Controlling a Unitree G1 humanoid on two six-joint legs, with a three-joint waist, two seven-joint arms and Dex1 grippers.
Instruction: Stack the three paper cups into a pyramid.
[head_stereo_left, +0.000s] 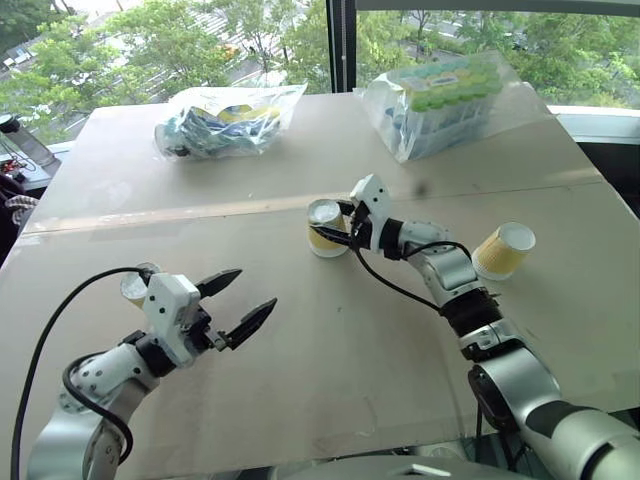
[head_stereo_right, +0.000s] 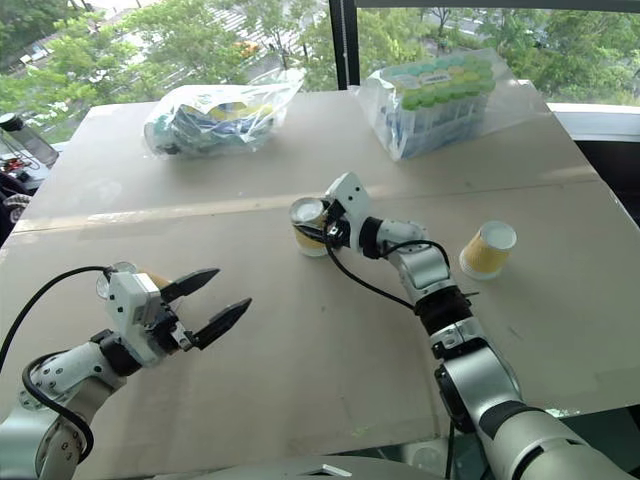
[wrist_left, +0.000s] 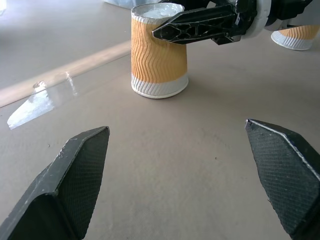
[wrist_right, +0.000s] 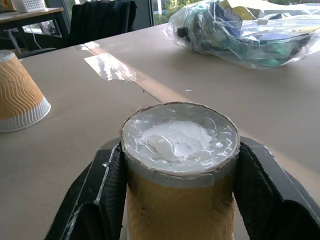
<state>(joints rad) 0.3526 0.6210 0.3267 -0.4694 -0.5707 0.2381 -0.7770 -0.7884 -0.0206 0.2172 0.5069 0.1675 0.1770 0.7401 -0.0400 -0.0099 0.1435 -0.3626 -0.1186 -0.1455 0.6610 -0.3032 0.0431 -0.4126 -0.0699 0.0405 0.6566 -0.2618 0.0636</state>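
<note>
- The right gripper held the middle cup between its jaws, base-up on the table.
- The left gripper hung with its jaws spread wide and nothing in them.
- A second cup stood just behind the left hand.
- The third cup stood base-up, off beside the right forearm.
- The middle cup's long axis ran upright, and the right arm was nearer to it.

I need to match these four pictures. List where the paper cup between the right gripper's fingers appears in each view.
Left eye view: the gripped paper cup stands upside down at table centre, in the right gripper.
Right eye view: centre, left of the gripper.
Left wrist view: upper middle, upside down on the table.
Right wrist view: bottom centre, between both fingers.
Shared landmark: the clear bag of blue items.
</note>
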